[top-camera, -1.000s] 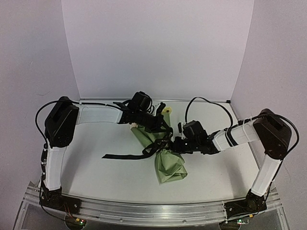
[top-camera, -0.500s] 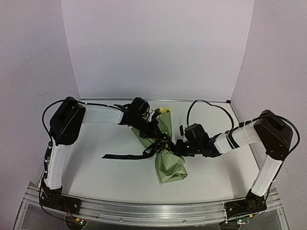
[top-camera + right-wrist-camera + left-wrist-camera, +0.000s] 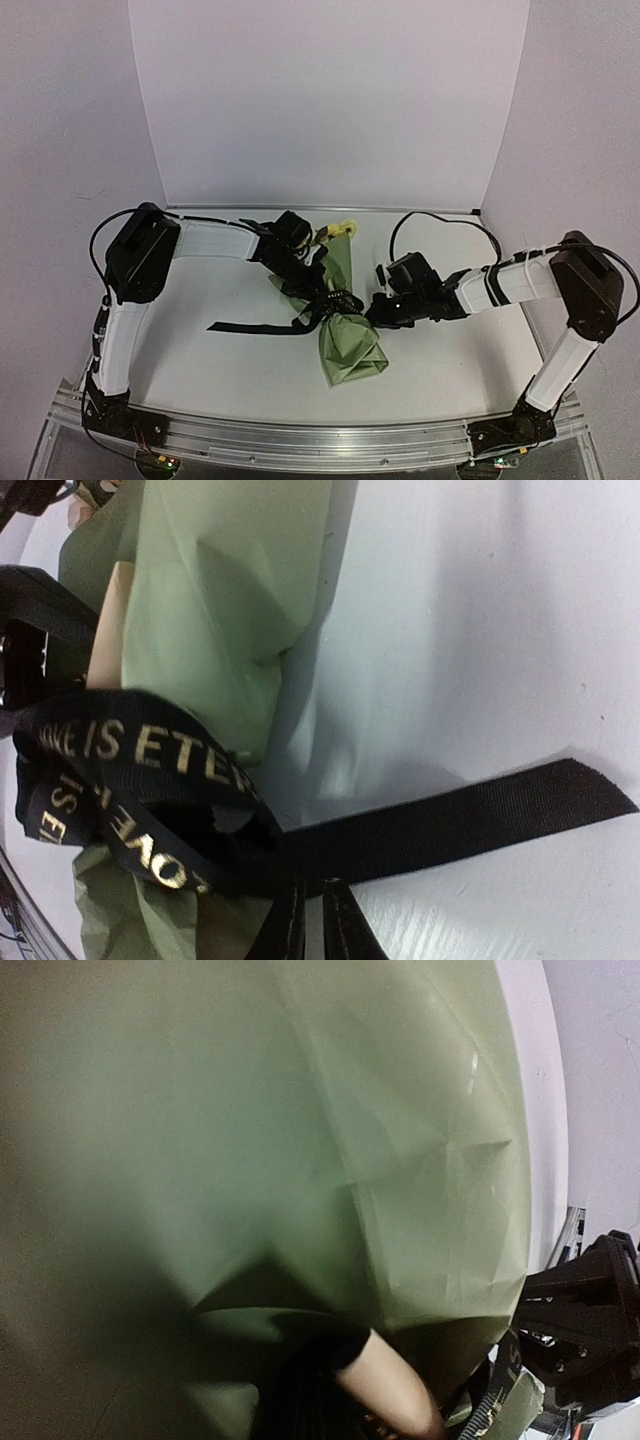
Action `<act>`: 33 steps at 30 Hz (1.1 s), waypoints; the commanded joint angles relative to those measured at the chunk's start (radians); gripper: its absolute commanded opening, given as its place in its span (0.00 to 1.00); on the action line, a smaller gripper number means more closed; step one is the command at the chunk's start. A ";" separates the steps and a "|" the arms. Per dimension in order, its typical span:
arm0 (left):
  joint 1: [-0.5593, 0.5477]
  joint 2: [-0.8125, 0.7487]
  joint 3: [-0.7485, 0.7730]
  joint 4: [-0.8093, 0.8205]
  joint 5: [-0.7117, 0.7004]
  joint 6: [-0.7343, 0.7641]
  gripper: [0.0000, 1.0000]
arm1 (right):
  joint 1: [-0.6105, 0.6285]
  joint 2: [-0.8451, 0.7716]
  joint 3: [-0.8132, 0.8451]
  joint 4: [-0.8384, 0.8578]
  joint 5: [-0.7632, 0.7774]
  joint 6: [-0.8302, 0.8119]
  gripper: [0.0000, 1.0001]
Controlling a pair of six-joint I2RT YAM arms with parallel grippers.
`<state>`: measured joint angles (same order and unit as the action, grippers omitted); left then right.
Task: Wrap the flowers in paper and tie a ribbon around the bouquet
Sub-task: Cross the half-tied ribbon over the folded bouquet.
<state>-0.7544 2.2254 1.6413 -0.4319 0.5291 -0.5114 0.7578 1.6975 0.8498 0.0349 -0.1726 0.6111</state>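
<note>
Bouquet [image 3: 338, 322] lies on the bench [image 3: 210, 375], cream flowers [image 3: 345, 230] poking from the far end of its green paper [image 3: 352, 352] cone, black ribbon [image 3: 250, 327] looped round its waist, left fingers [image 3: 308, 268] clenched against the paper, right fingers [image 3: 283, 935] slightly parted at the knot.

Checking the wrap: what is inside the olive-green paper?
Only pale yellow flowers peek from the far, open end of the paper. Their stems and anything else inside are covered by the paper.
</note>
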 commanded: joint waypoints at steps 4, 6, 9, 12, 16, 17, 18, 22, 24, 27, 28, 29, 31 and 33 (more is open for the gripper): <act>-0.021 0.042 0.015 -0.111 0.024 0.058 0.00 | 0.030 -0.151 0.176 -0.311 -0.052 -0.181 0.25; -0.026 0.039 0.019 -0.127 0.028 0.075 0.00 | 0.048 -0.140 0.224 -0.358 -0.064 -0.224 0.26; -0.027 0.015 0.017 -0.159 0.009 0.108 0.00 | 0.059 -0.099 0.263 -0.374 -0.071 -0.223 0.27; -0.022 -0.031 0.002 -0.177 -0.005 0.147 0.00 | 0.075 -0.070 0.285 -0.357 -0.074 -0.200 0.27; -0.022 -0.075 0.006 -0.202 0.057 0.211 0.00 | 0.156 -0.037 0.350 -0.402 -0.025 -0.276 0.28; -0.023 -0.079 0.010 -0.211 0.084 0.227 0.00 | 0.169 -0.034 0.359 -0.409 -0.010 -0.308 0.28; -0.023 -0.086 0.011 -0.216 0.112 0.239 0.00 | 0.182 -0.030 0.365 -0.411 0.004 -0.337 0.29; -0.022 -0.122 -0.013 -0.192 0.177 0.239 0.00 | 0.195 -0.014 0.365 -0.369 0.039 -0.400 0.37; -0.022 -0.131 -0.011 -0.184 0.197 0.221 0.00 | 0.194 -0.019 0.356 -0.338 0.054 -0.414 0.38; -0.022 -0.139 0.011 -0.184 0.216 0.190 0.00 | 0.194 -0.046 0.337 -0.326 0.124 -0.422 0.37; -0.022 -0.142 0.021 -0.183 0.221 0.178 0.00 | 0.193 -0.060 0.327 -0.326 0.156 -0.427 0.38; -0.023 -0.146 0.029 -0.178 0.230 0.164 0.00 | 0.193 -0.074 0.314 -0.326 0.192 -0.431 0.39; -0.023 -0.149 0.042 -0.171 0.245 0.142 0.00 | 0.192 -0.101 0.285 -0.326 0.224 -0.436 0.40; -0.026 -0.147 0.062 -0.174 0.256 0.127 0.00 | 0.187 -0.123 0.252 -0.326 0.251 -0.435 0.41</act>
<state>-0.7735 2.1457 1.6323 -0.6035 0.7295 -0.3431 0.9518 1.6570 1.1525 -0.3100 -0.0385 0.2034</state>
